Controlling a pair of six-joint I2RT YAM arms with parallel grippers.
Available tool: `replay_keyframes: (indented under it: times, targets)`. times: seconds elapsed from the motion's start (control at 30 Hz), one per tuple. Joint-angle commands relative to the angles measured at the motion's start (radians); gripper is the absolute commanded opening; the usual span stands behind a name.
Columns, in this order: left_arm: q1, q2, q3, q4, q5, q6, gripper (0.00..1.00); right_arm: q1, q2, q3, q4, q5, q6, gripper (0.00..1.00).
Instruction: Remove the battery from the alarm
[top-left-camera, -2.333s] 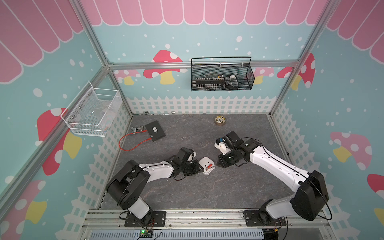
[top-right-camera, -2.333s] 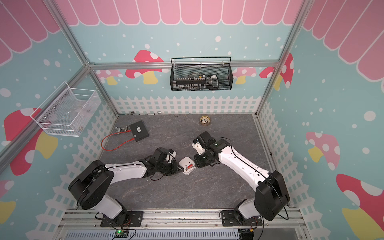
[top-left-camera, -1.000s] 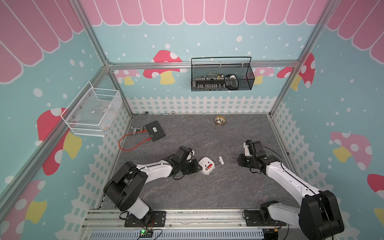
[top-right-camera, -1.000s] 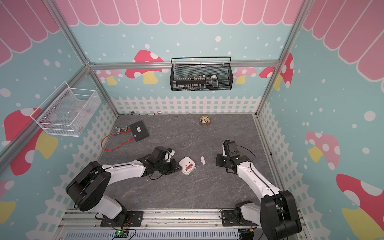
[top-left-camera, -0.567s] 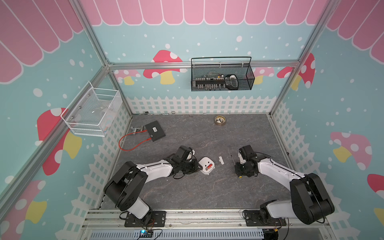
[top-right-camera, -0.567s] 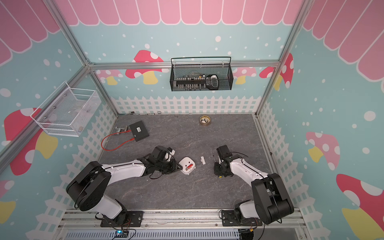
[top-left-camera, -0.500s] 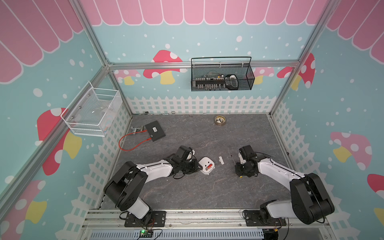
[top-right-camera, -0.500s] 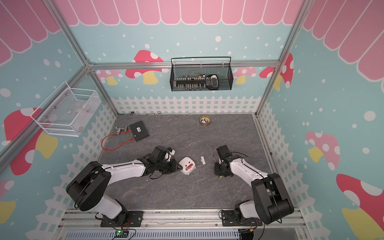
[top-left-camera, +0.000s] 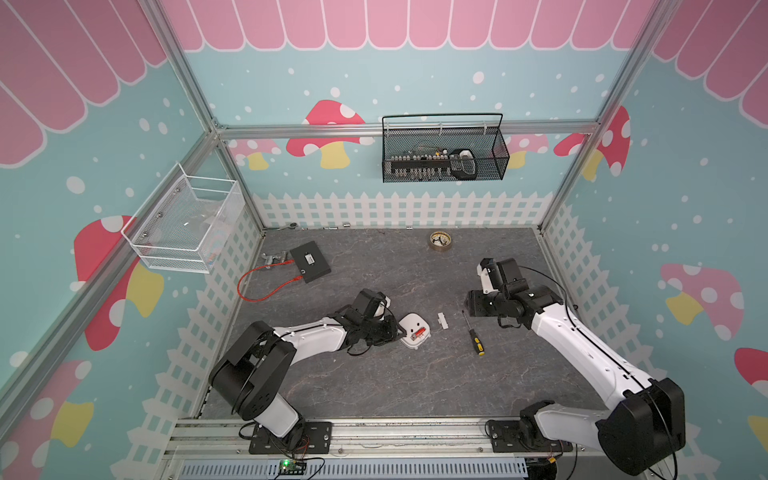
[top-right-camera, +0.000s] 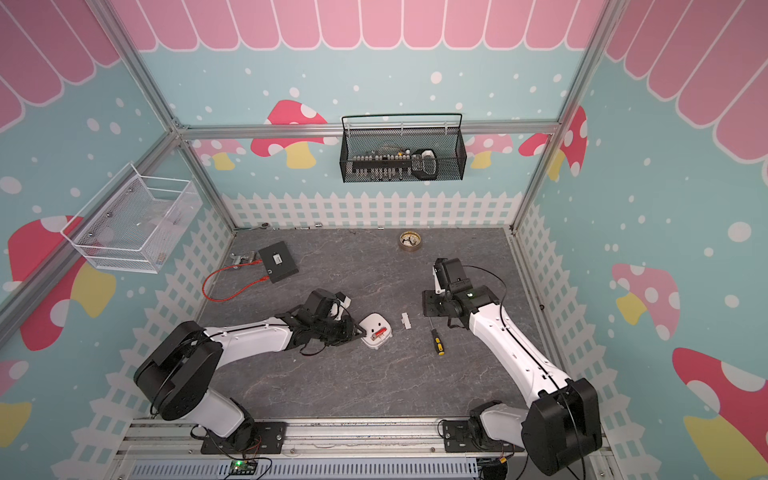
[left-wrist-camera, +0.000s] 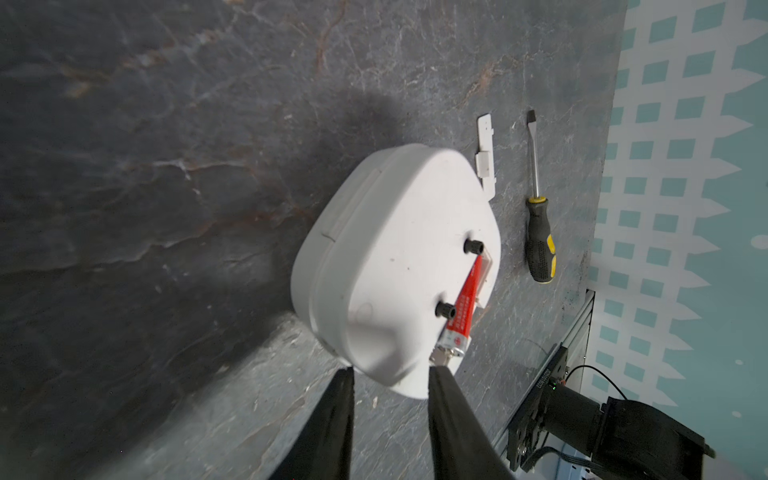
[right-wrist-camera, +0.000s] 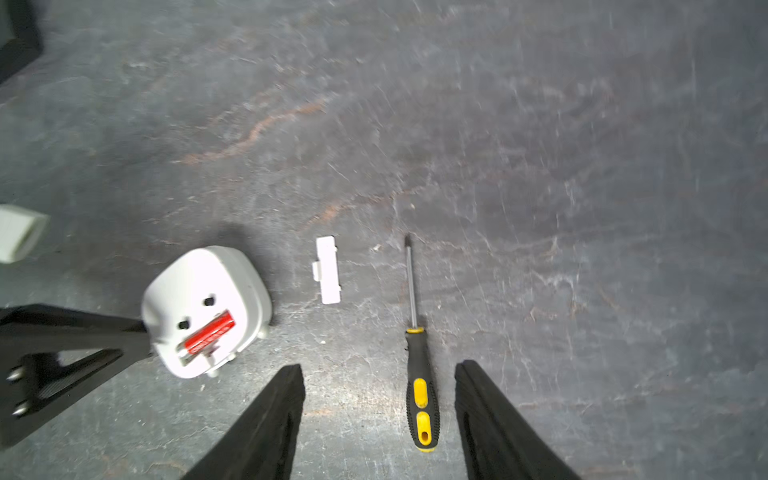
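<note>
Top views both show the grey, stone-patterned bench (top-left-camera: 374, 395), with one arm reaching in from each front corner. The left hand (top-left-camera: 398, 332) lies low near the middle of the bench. Its two black fingers (left-wrist-camera: 328, 415) pinch one corner of the white clock (top-left-camera: 411, 322); in the left wrist view that corner sits right between the fingertips. The right hand (right-wrist-camera: 378, 370) hangs above the bench, toward the right edge from the clock, with its fingers spread wide and holding nothing. In the right wrist view the handle of the screwdriver (top-left-camera: 473, 337) shows between those fingers, lying on the bench below them. The clock sits about mid-bench with its plain back facing up and two small dark knobs on it. The black-and-yellow screwdriver lies flat on the right-edge side of the clock, apart from it, with its tip toward the back edge. Between the clock and the screwdriver lies the small white cover (top-left-camera: 443, 321), touching neither. The red battery (top-left-camera: 418, 332) is in the slot in the clock's back, on the part nearest the front edge. One silvery end is just beside the left hand's fingertips.
</note>
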Motion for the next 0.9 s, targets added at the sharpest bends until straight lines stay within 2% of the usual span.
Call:
replay_keyframes:
  times: [0.0,0.07,0.13,0.27,0.37,0.53,0.67,0.87]
  targets:
    - [0.008,0.026,0.036,-0.02,-0.025,0.035,0.34,0.115,0.077,0.024,-0.069,-0.07,-0.106,0.62]
    - [0.008,0.025,0.04,-0.022,-0.025,0.035,0.33,0.182,0.128,0.025,-0.064,-0.07,-0.151,0.62]
    - [0.01,0.018,0.041,-0.028,-0.034,0.041,0.33,0.206,0.151,0.028,-0.056,-0.046,-0.196,0.62]
    - [0.036,0.043,0.057,-0.03,-0.03,0.062,0.33,0.212,0.125,0.014,0.025,-0.031,-0.354,0.61]
    - [0.06,0.076,0.088,-0.028,-0.03,0.082,0.33,0.212,0.118,0.012,0.06,-0.032,-0.42,0.61]
    - [0.083,0.116,0.144,-0.033,0.007,0.105,0.33,0.207,0.184,0.022,0.074,0.038,-0.399,0.57]
    - [0.078,0.006,0.054,-0.052,0.022,0.093,0.32,0.194,0.268,0.036,0.082,0.069,-0.321,0.51]
    - [0.036,-0.158,-0.079,-0.068,0.036,0.028,0.31,0.194,0.376,0.064,0.136,0.024,-0.285,0.44]
